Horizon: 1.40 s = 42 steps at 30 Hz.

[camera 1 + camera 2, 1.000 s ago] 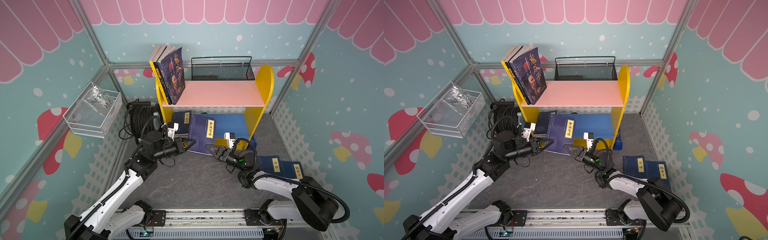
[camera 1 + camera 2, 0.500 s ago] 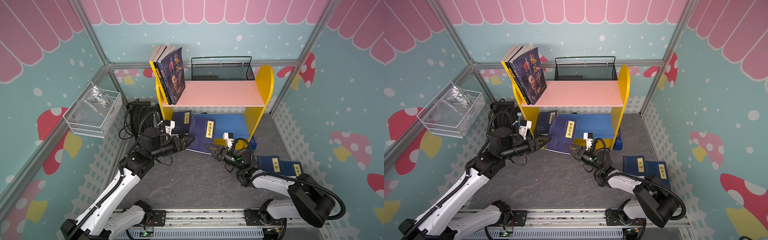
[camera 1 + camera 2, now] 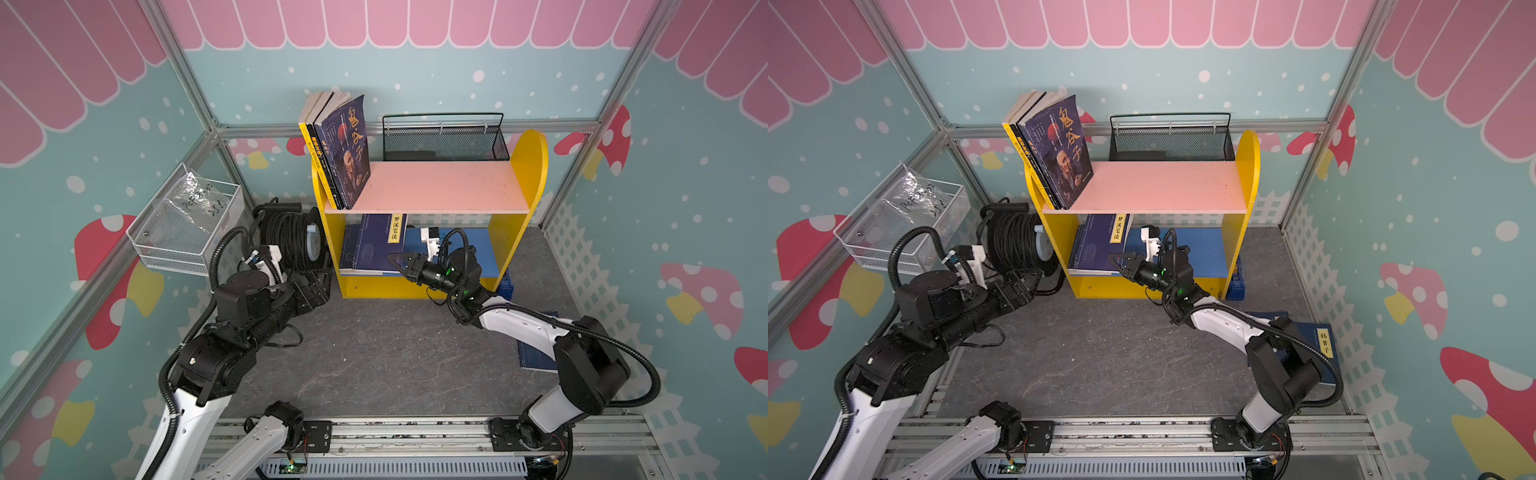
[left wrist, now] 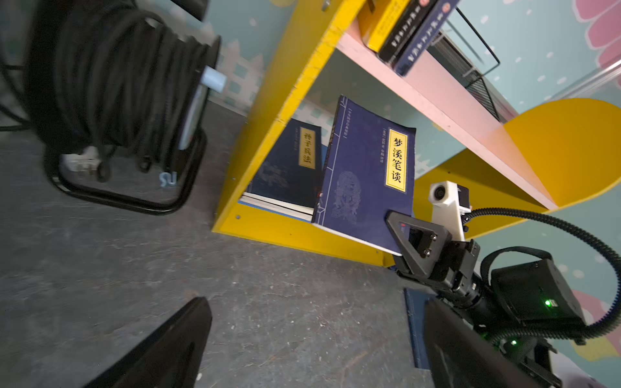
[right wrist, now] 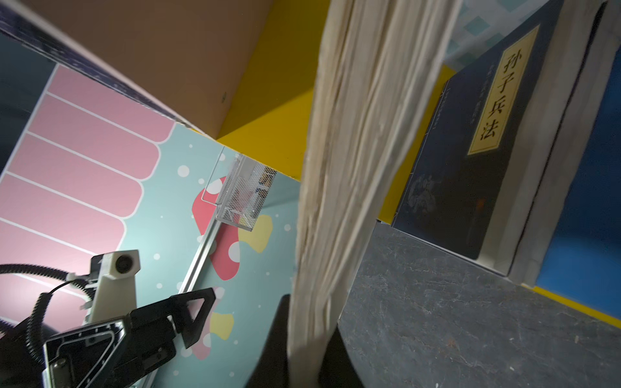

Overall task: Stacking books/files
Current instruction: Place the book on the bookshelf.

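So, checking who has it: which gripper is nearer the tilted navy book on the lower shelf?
Right: the right gripper grips a corner of the navy book; the left gripper is open, outside the shelf by the cable reel.

robot lab cell: aluminium frame [image 3: 178,62], mushroom-print wall panels [image 3: 685,187], base rail [image 3: 395,436].

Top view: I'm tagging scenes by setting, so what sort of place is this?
Probably a staged robot test booth styled as a children's reading corner: mushroom-print wall panels, aluminium frame posts, a small yellow bookshelf.
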{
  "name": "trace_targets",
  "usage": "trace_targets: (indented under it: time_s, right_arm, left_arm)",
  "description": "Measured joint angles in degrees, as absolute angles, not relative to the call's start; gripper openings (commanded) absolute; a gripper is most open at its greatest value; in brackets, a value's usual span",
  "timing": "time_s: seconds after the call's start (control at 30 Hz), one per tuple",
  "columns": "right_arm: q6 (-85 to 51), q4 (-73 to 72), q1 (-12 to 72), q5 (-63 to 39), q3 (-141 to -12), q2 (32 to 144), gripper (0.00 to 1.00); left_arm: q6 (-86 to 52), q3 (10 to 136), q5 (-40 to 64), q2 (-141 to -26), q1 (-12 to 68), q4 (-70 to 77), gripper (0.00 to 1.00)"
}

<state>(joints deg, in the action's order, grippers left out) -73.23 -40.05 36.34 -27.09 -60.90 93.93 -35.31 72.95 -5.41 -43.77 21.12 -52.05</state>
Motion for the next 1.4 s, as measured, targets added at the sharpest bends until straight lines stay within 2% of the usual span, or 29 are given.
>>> trace_targets:
  time_s: [0.2,0.4,0.8,1.4]
  right_arm:
    - [-70.02,-33.12,36.07,-28.47,-73.97,105.38,0.00]
    - [-67.85,-28.45,36.23,-29.02,-84.01,114.19,0.00]
    - [-67.83,-22.79,35.66,-28.56,-85.38,116.90,0.00]
    - [-69.01,-21.85,35.66,-28.56,-84.58,116.75,0.00]
  left_arm:
    - [-35.94,73.01,-14.55,-36.49,21.12,-55.59,0.99]
    - [-37.89,72.77,-19.07,-30.26,21.12,-56.90,0.99]
    - [-40.38,72.44,-25.93,-24.60,21.12,-59.53,0.99]
    - [-40.75,70.13,-26.28,-25.87,21.12,-59.90,0.99]
